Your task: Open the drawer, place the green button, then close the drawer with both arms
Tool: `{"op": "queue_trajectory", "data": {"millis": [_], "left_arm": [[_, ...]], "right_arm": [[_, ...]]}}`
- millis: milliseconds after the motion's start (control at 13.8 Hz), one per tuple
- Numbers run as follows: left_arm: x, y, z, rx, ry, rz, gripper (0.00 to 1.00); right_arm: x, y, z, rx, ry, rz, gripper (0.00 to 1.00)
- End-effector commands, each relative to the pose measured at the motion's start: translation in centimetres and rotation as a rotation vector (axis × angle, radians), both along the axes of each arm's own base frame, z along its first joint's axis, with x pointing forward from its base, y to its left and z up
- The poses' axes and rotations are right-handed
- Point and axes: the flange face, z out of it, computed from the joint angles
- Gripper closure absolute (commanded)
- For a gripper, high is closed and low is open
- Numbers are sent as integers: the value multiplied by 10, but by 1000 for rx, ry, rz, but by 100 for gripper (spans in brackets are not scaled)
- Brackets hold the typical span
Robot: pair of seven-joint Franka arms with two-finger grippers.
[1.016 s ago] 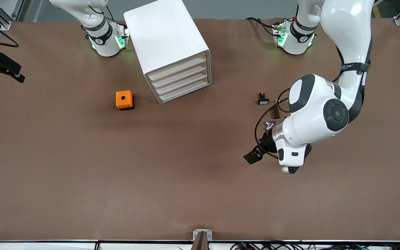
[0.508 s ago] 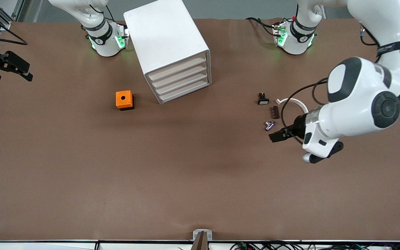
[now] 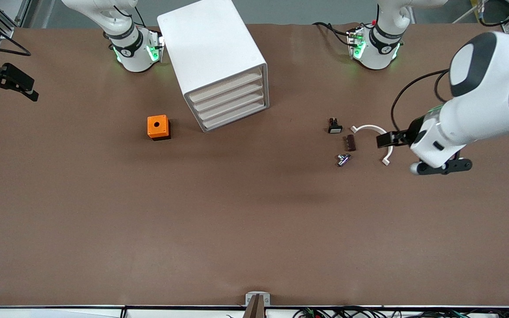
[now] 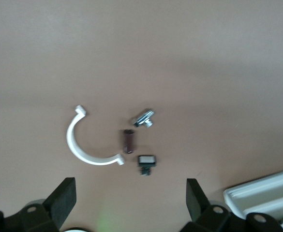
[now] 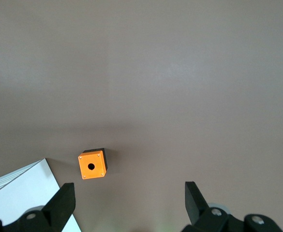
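**K:** Brown table mat [image 3: 237, 229], both arms up. Drawer status?

**M:** Cabinet [image 3: 210, 48] sits top-centre of the front view, just beside the right arm's base. All four drawers are flush. The drawer [image 3: 236, 115], the lowest one, is shut.

**K:** Button?

**M:** Can't pick it out. There's a cluster of small parts at mid-height, toward the left arm's end: black part with white face [image 3: 335, 126], brown piece [image 3: 350, 142], metal fitting [image 3: 343, 159] and white curved clip [image 3: 369, 129]. They lie near each other but apart. No green cap resolves in either view, so I can't tell which one, if any, is the button.

**K:** Left gripper?

**M:** Left gripper [image 3: 385, 140] hangs over the clip, in the upper half of the frame. The left wrist view shows the jaws spread wide with nothing between them.

**K:** Right?

**M:** Right gripper [image 3: 9, 88] is at the frame edge toward the right arm's end, upper part, over bare mat. Fingers [image 5: 59, 203] are wide apart and empty. An orange cube [image 3: 158, 127] sits beside the cabinet, toward the right arm's end of the table, well apart from the gripper.
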Motion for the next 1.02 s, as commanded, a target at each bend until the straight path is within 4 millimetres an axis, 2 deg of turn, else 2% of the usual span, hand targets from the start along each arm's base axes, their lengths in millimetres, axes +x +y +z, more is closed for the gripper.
{"op": "queue_trajectory", "data": {"millis": [0,290,508,653,798,944], "left_arm": [[-37,39,6,-1,-51,-58,0],[-61,72,-2,6,-97,-68,0],[-66,78,5,19,-123,-75,0],[-66,82,20,24,-152,-68,0],[-57,97,40,28,-188,-39,0],[-50,98,58,28,-228,-31,0]], "right_arm": [[-10,-11,2,-4,-3,-29,0],[-9,-10,2,-3,-1,-29,0],[-10,-10,2,-3,0,-41,0],[-10,-10,1,-2,8,-43,0],[-11,-10,1,-2,11,-43,0],[-11,-10,1,-2,11,-43,0]]}}
